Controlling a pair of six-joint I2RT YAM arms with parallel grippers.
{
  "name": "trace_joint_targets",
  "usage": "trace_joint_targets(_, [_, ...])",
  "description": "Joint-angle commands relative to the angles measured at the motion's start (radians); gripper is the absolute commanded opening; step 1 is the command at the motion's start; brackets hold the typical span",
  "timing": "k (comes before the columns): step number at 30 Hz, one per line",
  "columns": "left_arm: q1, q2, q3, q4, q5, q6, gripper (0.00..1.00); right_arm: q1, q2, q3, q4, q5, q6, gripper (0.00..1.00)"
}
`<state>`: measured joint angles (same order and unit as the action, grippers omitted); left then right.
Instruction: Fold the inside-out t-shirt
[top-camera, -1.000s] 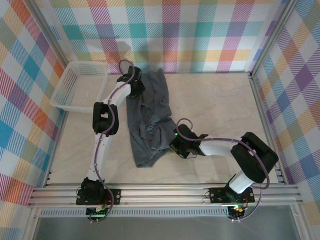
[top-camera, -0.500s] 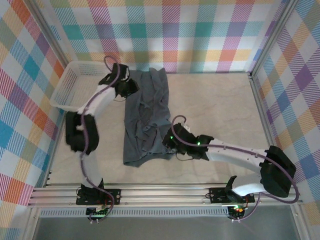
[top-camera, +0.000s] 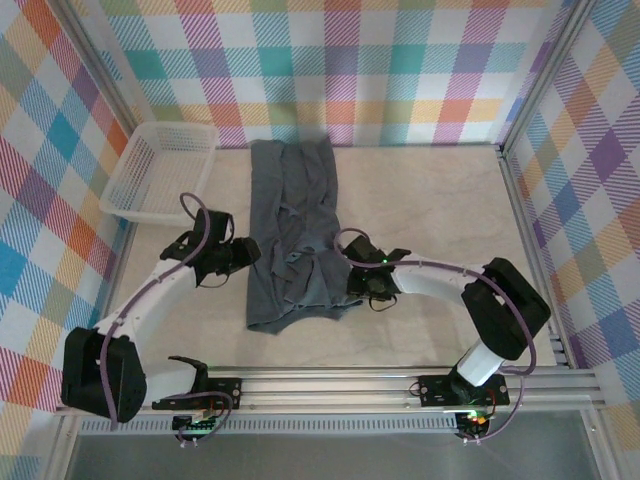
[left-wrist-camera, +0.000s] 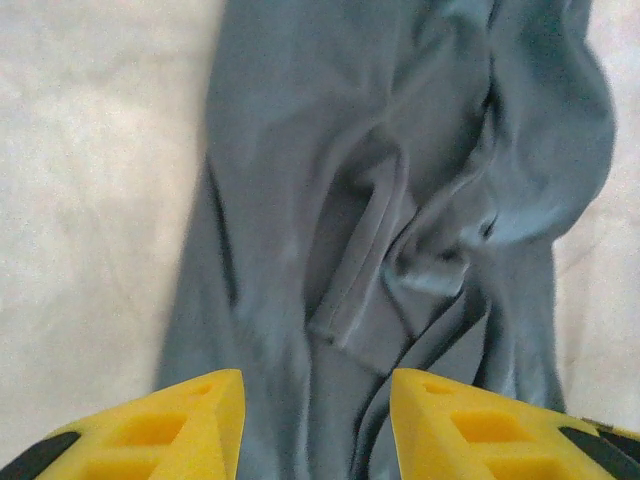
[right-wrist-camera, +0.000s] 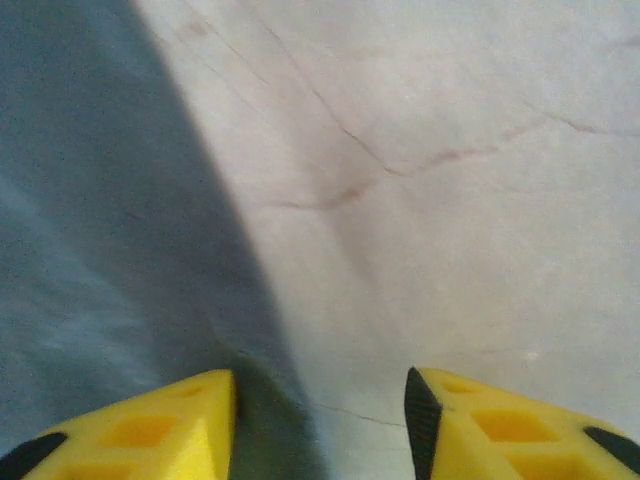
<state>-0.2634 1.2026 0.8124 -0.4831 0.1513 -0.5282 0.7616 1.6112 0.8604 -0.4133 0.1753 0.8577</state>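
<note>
Left claw (left-wrist-camera: 315, 388) moved nearer, t-shirt (top-camera: 295, 220) released, right claw (right-wrist-camera: 320, 382) parted

White arms (top-camera: 150, 293) with black joints (top-camera: 100, 365), looping purple cables (top-camera: 183, 200) and yellow fingers (left-wrist-camera: 170, 425).

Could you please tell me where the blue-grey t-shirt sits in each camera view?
Top external: the t-shirt lies as a long strip left of centre, running from far to near.
Left wrist: the t-shirt spans centre and right, crumpled.
Right wrist: the t-shirt covers the left side.
Shared landmark: the pale marbled table along the shirt's edge.
</note>
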Motion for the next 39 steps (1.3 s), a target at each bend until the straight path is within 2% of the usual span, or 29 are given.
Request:
trace_joint_targets(1, [-0.013,-0.063,-0.046,-0.104,-0.056,-0.012,0.43,-0.018,-0.013,-0.043,0.06,-0.158,0.031,0.41])
trace_joint_targets(4, [-0.013,-0.093,-0.095,-0.111,-0.044,-0.036,0.44,-0.012,0.011,-0.061,0.111,-0.251,0.056,0.4])
trace_joint_targets(5, [-0.014,-0.1,-0.111,-0.103,-0.028,-0.042,0.43,-0.012,0.012,-0.064,0.117,-0.265,0.06,0.36])
trace_joint_targets(9, [-0.015,-0.119,-0.145,-0.137,-0.016,-0.06,0.4,-0.009,-0.073,-0.111,0.099,-0.261,0.129,0.03])
trace_joint_targets(10, [-0.016,-0.122,-0.15,-0.157,-0.023,-0.071,0.4,-0.004,-0.111,-0.136,0.095,-0.257,0.169,0.0])
trace_joint_targets(15, [-0.027,-0.154,-0.198,-0.215,-0.012,-0.135,0.39,0.148,-0.323,-0.269,0.04,-0.176,0.372,0.0])
trace_joint_targets(16, [-0.031,-0.162,-0.213,-0.211,0.004,-0.14,0.4,0.168,-0.346,-0.288,0.041,-0.179,0.396,0.0])
trace_joint_targets(17, [-0.035,-0.168,-0.23,-0.205,0.021,-0.145,0.41,0.182,-0.368,-0.311,0.06,-0.187,0.415,0.1])
trace_joint_targets(19, [-0.044,-0.172,-0.254,-0.201,0.048,-0.143,0.45,0.182,-0.392,-0.333,0.085,-0.188,0.407,0.37])
trace_joint_targets(20, [-0.049,-0.173,-0.264,-0.209,0.047,-0.146,0.46,0.182,-0.405,-0.326,0.069,-0.166,0.395,0.46])
trace_joint_targets(21, [-0.051,-0.173,-0.272,-0.219,0.039,-0.148,0.47,0.182,-0.417,-0.314,0.036,-0.14,0.388,0.5])
trace_joint_targets(25, [-0.057,-0.173,-0.297,-0.233,-0.004,-0.167,0.48,0.17,-0.467,-0.301,-0.032,-0.025,0.388,0.58])
trace_joint_targets(30, [-0.06,-0.159,-0.31,-0.234,-0.014,-0.199,0.48,0.124,-0.433,-0.327,0.084,-0.132,0.362,0.57])
trace_joint_targets(34, [-0.066,-0.142,-0.328,-0.191,0.068,-0.194,0.42,0.124,-0.35,-0.294,0.147,-0.218,0.335,0.54])
trace_joint_targets(39, [-0.087,-0.143,-0.339,-0.228,0.018,-0.211,0.44,0.125,-0.267,-0.257,0.188,-0.271,0.325,0.53])
